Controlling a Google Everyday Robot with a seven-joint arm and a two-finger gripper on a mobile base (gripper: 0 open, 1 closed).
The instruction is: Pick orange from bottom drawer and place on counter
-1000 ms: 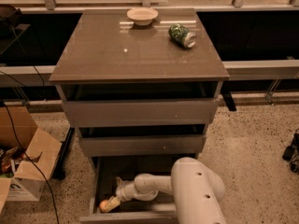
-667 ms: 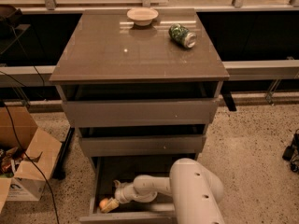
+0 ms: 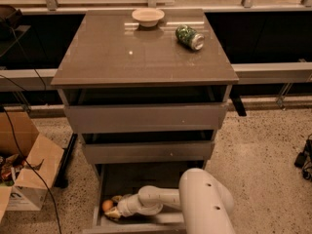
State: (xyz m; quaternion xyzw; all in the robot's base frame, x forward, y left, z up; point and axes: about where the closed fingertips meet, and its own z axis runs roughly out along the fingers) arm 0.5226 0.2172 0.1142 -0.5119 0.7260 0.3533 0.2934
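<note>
**White arm's gripper [image 3: 113, 212] deep in the open grey bottom drawer [image 3: 146, 177], beside the small round orange fruit [image 3: 107, 205]**

The orange lies at the drawer's front left, just beside the gripper and perhaps touching it; whether the gripper is spread or pinching the fruit I cannot tell. A smooth ball could roll toward the drawer wall if nudged off-centre. A shallow hold might let it drop on the lift. Rising too straight risks catching the grey middle drawer front [image 3: 146, 151] overhead, short of the glossy grey-brown desk [image 3: 122, 57].

One orange [image 3: 107, 205], one gripper [image 3: 114, 213] in drawer [image 3: 146, 178]
</note>
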